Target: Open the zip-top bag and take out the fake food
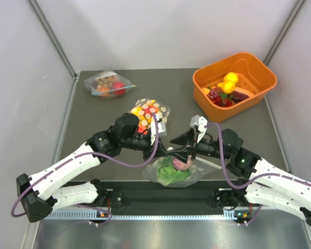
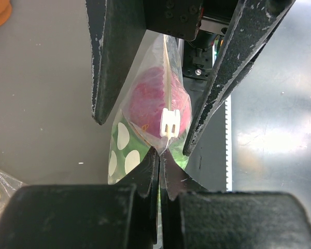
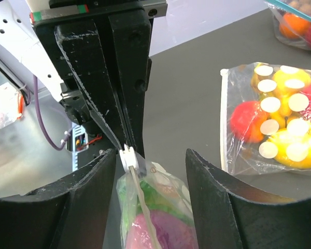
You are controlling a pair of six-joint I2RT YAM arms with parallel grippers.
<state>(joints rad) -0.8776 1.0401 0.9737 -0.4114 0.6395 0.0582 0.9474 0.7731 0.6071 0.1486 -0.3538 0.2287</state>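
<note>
The dotted zip-top bag hangs in the air over the near table edge with the green lettuce and the purple onion-like piece inside. My left gripper is shut on the bag's top edge; in the left wrist view its jaws pinch the plastic just below the white slider, with the purple piece behind. My right gripper is open and straddles the bag's top. The slider sits close to its left finger, not touched.
A second dotted bag with yellow and red pieces lies just beyond the grippers. A plain clear bag with brown balls is at the back left. An orange bin with lemons and grapes stands at the back right.
</note>
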